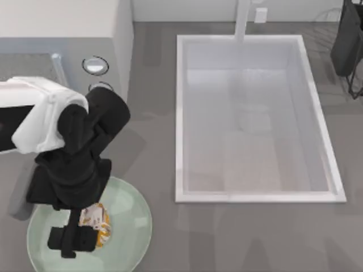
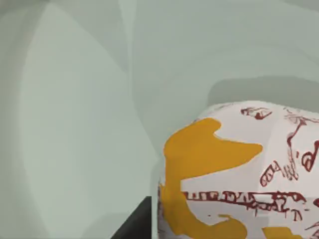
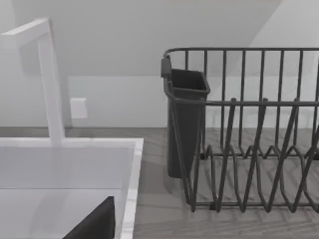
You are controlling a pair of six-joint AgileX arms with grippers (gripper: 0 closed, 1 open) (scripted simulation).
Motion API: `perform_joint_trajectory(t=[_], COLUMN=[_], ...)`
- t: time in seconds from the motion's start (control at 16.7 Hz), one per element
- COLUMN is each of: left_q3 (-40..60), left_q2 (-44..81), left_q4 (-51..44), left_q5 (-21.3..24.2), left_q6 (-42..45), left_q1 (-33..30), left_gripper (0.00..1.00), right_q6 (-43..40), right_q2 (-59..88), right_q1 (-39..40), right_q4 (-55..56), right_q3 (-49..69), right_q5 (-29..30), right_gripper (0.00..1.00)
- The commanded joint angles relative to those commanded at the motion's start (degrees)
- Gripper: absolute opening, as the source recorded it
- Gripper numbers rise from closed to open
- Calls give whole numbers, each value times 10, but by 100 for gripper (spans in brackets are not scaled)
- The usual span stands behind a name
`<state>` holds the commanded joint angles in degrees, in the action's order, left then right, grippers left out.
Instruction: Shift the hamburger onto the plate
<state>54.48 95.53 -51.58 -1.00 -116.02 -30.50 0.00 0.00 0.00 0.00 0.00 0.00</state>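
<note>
Seemingly light and soft, the hamburger (image 1: 95, 220) sits over the plate (image 1: 133, 212) at seven o'clock; my left hand (image 1: 85, 237) pinches its sides.

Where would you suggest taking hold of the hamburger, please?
From above, across its two flat side faces: the hamburger is a small blocky wrapped item lying on the plate, whose low rim blocks a sideways approach. The left gripper is already at it from overhead.

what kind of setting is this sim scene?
Likely a kitchen counter: a white sink basin with a faucet, a dark wire dish rack beside it, and a mint-green plate where the left gripper is over the hamburger.
</note>
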Motion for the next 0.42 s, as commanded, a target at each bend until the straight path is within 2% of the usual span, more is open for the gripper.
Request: perform_joint_trajectory(t=[0.06, 0.12, 0.42], left_q3=[0, 0, 0], left_q2=[0, 0, 0], left_q4=[0, 0, 0], left_q5=[0, 0, 0], left_q6=[0, 0, 0], left_q1=[0, 0, 0], left_gripper=[98, 100, 100], right_q6=[0, 0, 0], right_q2=[0, 0, 0], right_q1=[0, 0, 0], right_q4=[0, 0, 0], right_q3=[0, 0, 0], right_q5=[0, 0, 0], right_gripper=[100, 100, 100])
